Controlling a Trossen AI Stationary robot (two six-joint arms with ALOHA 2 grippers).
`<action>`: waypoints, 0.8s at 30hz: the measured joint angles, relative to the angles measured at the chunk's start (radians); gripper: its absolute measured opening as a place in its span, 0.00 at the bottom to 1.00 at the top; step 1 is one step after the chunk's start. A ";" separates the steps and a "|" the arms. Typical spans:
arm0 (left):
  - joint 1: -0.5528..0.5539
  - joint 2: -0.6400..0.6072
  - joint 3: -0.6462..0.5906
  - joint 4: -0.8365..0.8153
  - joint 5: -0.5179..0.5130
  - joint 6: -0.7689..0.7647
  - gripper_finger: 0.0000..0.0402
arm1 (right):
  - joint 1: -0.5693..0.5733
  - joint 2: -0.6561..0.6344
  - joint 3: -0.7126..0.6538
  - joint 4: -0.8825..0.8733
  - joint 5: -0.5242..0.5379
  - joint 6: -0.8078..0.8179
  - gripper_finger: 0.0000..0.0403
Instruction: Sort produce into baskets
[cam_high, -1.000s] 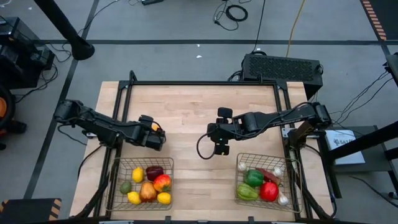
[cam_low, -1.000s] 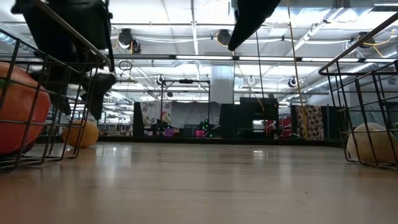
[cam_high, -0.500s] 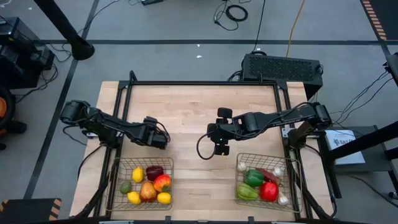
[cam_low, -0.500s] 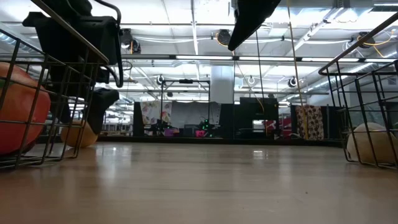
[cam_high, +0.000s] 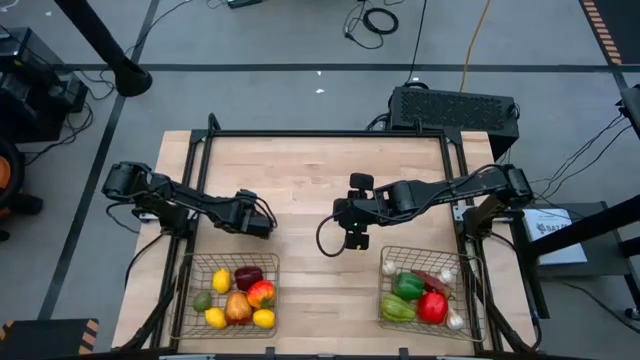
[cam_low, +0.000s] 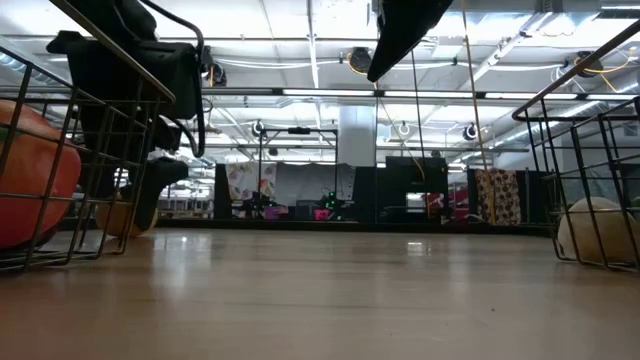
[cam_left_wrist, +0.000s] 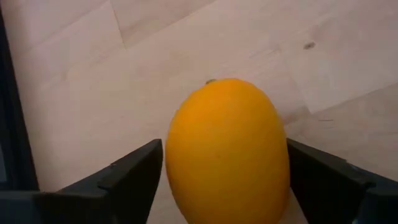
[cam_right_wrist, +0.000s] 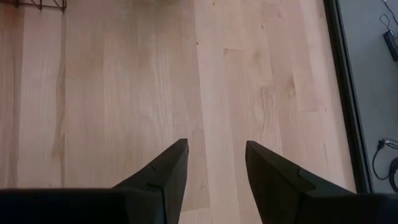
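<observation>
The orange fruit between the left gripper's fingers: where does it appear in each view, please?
High view: hidden under the left gripper, above the left basket.
Low view: orange fruit on the table, far left, behind the basket wires.
Left wrist view: orange fruit fills the centre, between both fingers.
Right wrist view: not in it.
Shared landmark: the left basket.

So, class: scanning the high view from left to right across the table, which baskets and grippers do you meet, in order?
Left basket → left gripper, its fingers around an orange → right gripper, hovering above the bare wood → right basket.
</observation>
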 joint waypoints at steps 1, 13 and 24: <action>0.000 0.000 0.000 0.000 0.000 0.004 0.78 | 0.000 0.000 0.000 0.000 0.000 0.000 0.38; -0.033 -0.012 0.128 -0.073 -0.037 0.190 0.67 | 0.000 0.000 0.000 -0.006 -0.003 0.000 0.38; -0.242 -0.148 0.503 -0.405 -0.089 0.238 0.67 | 0.000 0.000 0.000 -0.051 -0.005 0.026 0.38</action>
